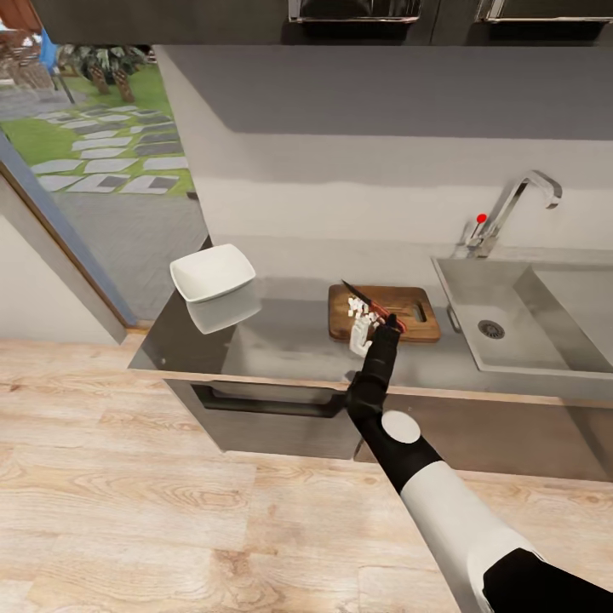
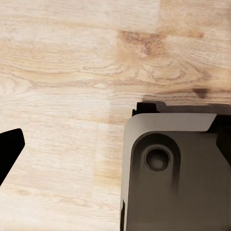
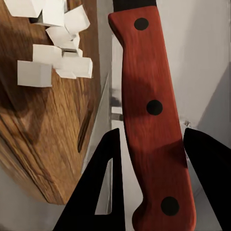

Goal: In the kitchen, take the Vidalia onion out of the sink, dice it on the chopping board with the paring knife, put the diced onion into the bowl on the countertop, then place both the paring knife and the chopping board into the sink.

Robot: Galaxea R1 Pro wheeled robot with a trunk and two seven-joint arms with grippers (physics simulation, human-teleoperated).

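Right fingers point(image 3: 149, 144) clamp paring knife point(image 3: 154, 106) | diced onion point(image 1: 358, 308) on chopping board point(image 1: 421, 315) | left unclear

No writing to read anywhere here. The red-orange riveted handle of the paring knife point(image 3: 153, 115) carries no brand or number, the brown wooden chopping board point(image 1: 415, 308) has no stamp, and the glossy white square bowl point(image 1: 213, 272) and stainless-steel sink point(image 1: 511, 336) are plain, unlabelled surfaces.
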